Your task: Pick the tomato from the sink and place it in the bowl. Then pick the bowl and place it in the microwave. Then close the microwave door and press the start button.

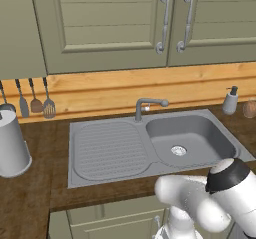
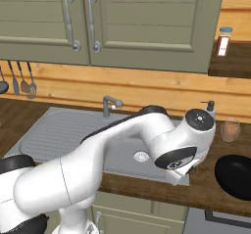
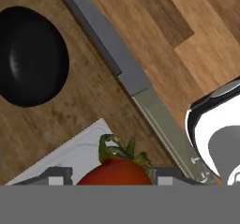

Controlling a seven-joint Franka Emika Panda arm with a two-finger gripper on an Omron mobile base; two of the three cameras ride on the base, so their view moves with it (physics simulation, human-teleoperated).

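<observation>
The red tomato (image 3: pixel 117 171) with its green leafy top sits between my two finger tips, and my gripper (image 3: pixel 111 178) is shut on it. It hangs above the wooden counter, just past the corner of the grey sink (image 3: pixel 70 153). The black bowl (image 3: pixel 30 56) lies empty on the counter further off, apart from the tomato. From the base, the sink (image 1: pixel 110 150) has a bare basin, and the bowl (image 2: pixel 235 176) rests right of my hand. The microwave and its door are out of view.
A soap dispenser (image 2: pixel 210 108) and a brown rounded object (image 2: pixel 230 130) stand at the back of the counter near the bowl. Utensils (image 1: pixel 35 103) hang on the wall at left above a grey canister (image 1: pixel 11 143). The counter's front edge (image 3: pixel 136 82) runs close beside the hand.
</observation>
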